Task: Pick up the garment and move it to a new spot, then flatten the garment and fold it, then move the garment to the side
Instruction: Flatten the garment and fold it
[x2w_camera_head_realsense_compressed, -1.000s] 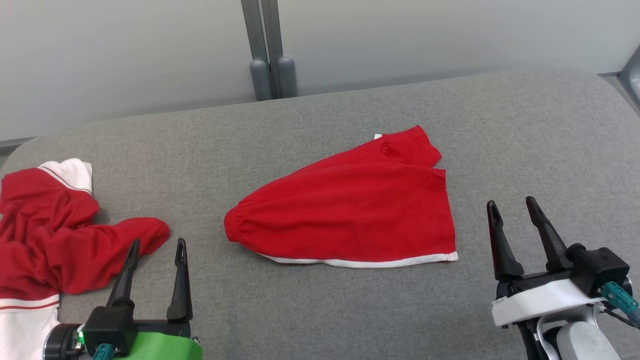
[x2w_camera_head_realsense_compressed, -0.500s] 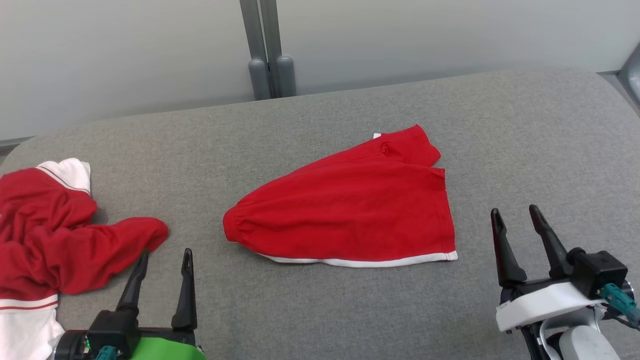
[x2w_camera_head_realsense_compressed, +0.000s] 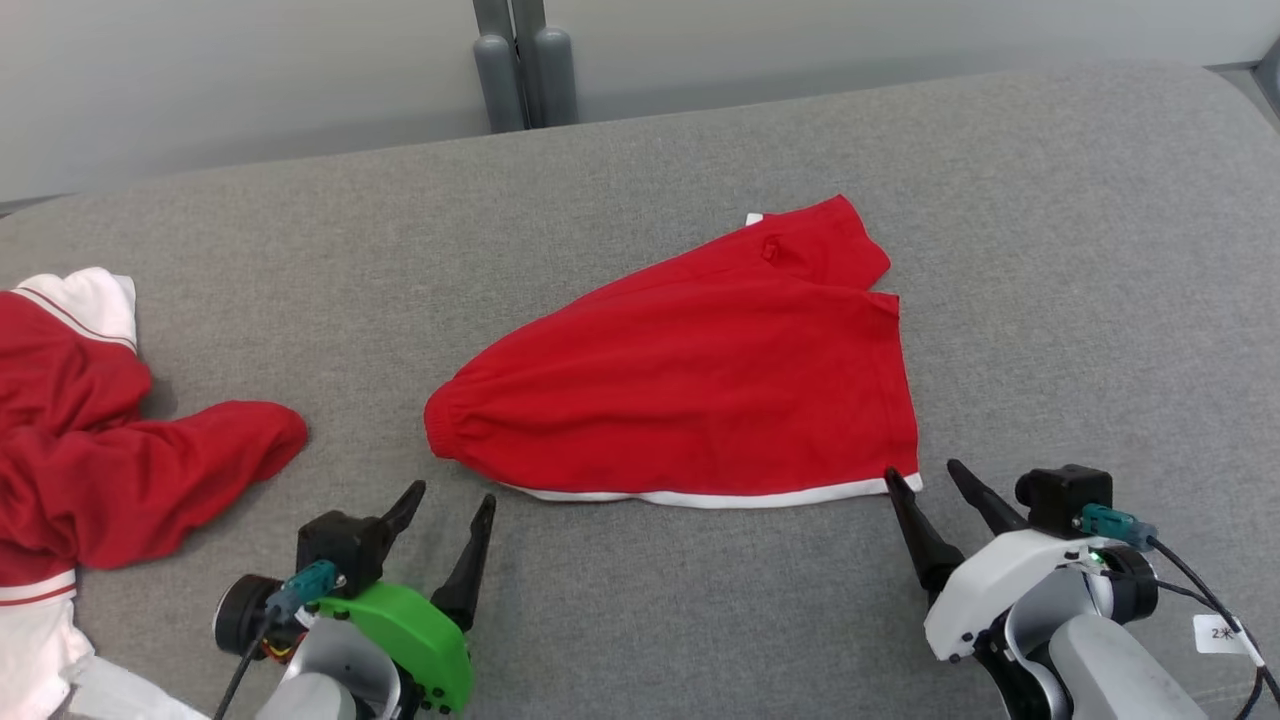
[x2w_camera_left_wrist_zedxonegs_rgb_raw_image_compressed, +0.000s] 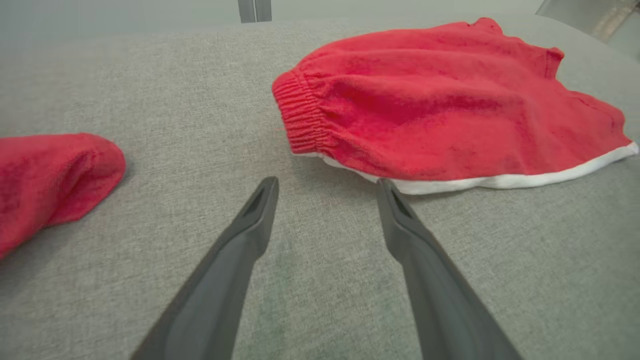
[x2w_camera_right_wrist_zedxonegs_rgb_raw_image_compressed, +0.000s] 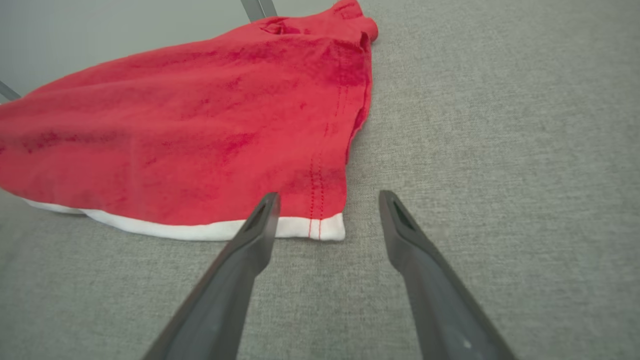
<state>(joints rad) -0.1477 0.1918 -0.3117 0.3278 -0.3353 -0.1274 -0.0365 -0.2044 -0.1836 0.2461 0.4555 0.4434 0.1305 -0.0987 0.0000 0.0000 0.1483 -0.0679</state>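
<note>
The garment (x2w_camera_head_realsense_compressed: 690, 390) is a pair of red shorts with a white hem, lying flat in the middle of the grey padded table (x2w_camera_head_realsense_compressed: 640, 620). Its elastic waistband points left. My left gripper (x2w_camera_head_realsense_compressed: 451, 493) stands open just short of the near edge by the waistband; in the left wrist view the left gripper (x2w_camera_left_wrist_zedxonegs_rgb_raw_image_compressed: 326, 181) has its tips close to the garment (x2w_camera_left_wrist_zedxonegs_rgb_raw_image_compressed: 450, 115). My right gripper (x2w_camera_head_realsense_compressed: 921, 468) is open at the near right hem corner. In the right wrist view the right gripper (x2w_camera_right_wrist_zedxonegs_rgb_raw_image_compressed: 328, 194) straddles that white corner of the garment (x2w_camera_right_wrist_zedxonegs_rgb_raw_image_compressed: 200, 135), with nothing held.
A second red and white garment (x2w_camera_head_realsense_compressed: 90, 450) lies crumpled at the table's left edge, and its red sleeve (x2w_camera_left_wrist_zedxonegs_rgb_raw_image_compressed: 50, 180) reaches toward my left gripper. Grey posts (x2w_camera_head_realsense_compressed: 510, 65) stand behind the table against a pale wall.
The head camera has tilted down. My left gripper has moved right toward the waistband end. My right gripper has come down to the hem corner. Both stay open.
</note>
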